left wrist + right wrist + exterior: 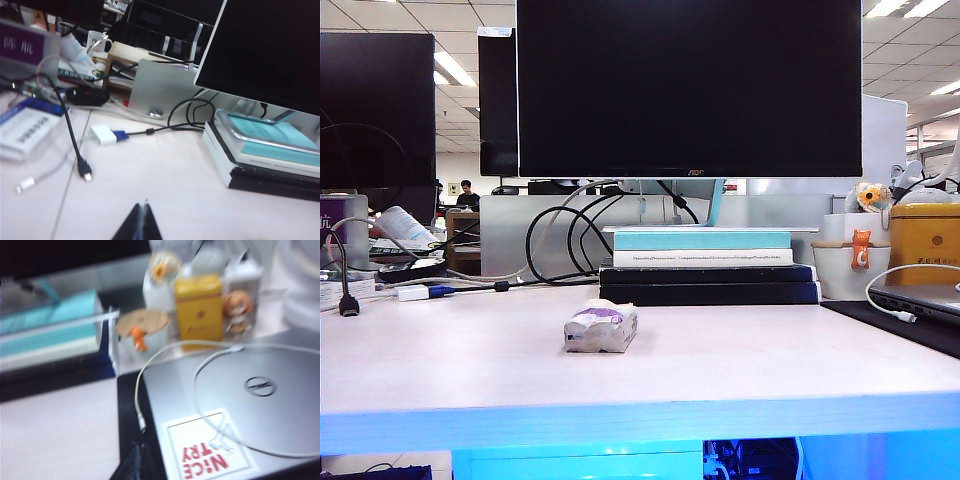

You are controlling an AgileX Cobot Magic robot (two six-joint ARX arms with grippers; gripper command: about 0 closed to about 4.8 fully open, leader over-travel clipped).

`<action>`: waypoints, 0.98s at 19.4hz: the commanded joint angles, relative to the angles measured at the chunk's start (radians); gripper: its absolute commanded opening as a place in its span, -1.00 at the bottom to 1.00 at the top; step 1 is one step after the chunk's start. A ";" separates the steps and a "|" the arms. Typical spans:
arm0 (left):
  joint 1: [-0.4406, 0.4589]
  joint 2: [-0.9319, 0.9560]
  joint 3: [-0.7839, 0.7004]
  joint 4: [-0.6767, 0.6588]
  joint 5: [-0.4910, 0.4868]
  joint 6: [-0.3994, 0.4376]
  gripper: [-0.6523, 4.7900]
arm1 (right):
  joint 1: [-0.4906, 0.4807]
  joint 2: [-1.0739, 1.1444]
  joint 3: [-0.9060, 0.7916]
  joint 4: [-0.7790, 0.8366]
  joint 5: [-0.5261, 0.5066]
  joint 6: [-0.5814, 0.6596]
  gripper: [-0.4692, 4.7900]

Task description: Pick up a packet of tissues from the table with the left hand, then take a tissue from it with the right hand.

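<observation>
The packet of tissues, white crinkly wrap with a purple patch, lies on the pale table a little left of centre. Neither arm shows in the exterior view. In the left wrist view my left gripper is shut and empty, its black tips pressed together above bare tabletop; the packet is out of that view. In the right wrist view my right gripper is also shut and empty, hovering over the dark mat beside a silver laptop. No loose tissue shows.
A stack of books under a large monitor stands behind the packet. Cables and adapters lie at the left. At the right are the laptop with a white cable, a yellow tin and a white pot.
</observation>
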 commanded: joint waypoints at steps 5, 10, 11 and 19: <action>-0.015 0.361 0.177 -0.003 0.141 0.121 -0.78 | 0.001 0.446 0.227 0.003 -0.457 -0.011 -0.84; -0.195 0.454 0.212 -0.007 0.078 0.211 -0.78 | 0.001 0.581 0.286 -0.051 -0.608 -0.021 -0.84; -0.241 0.471 0.224 -0.011 0.034 0.225 -0.78 | 0.001 0.594 0.291 -0.062 -0.608 -0.029 -0.84; -0.571 0.711 0.273 0.094 -0.176 0.102 -0.57 | 0.000 0.607 0.294 -0.093 -0.630 -0.039 -0.84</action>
